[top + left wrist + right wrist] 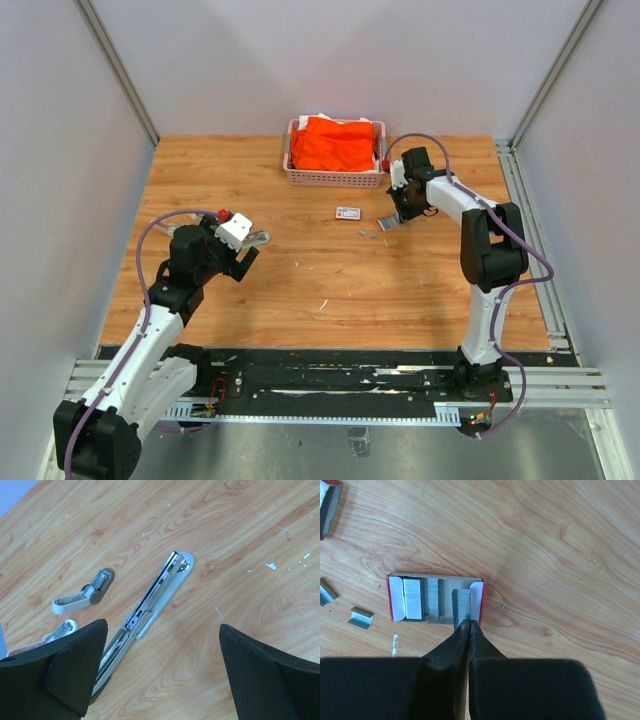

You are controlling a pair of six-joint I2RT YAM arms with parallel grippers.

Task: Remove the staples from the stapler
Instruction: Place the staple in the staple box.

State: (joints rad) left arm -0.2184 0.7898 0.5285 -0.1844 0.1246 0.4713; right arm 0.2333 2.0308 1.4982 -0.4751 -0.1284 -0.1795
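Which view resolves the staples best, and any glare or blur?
Right wrist: staples in the small box crisp, no glare; shut right gripper dark and soft. Left wrist: opened stapler sharp, slight sheen on its metal; open left gripper flat black. Top external: even light, soft shadows, staples mere specks.

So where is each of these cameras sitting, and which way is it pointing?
Top: fixed above and behind the robot, looking down on the light wooden table; left arm and right arm show.
Left wrist: rides the left arm, facing down at an opened silver metal stapler; spread black left fingers show.
Right wrist: rides the right arm, facing down at silvery staple strips in a red-edged box; shut right fingers show.
Shared: all see the table.
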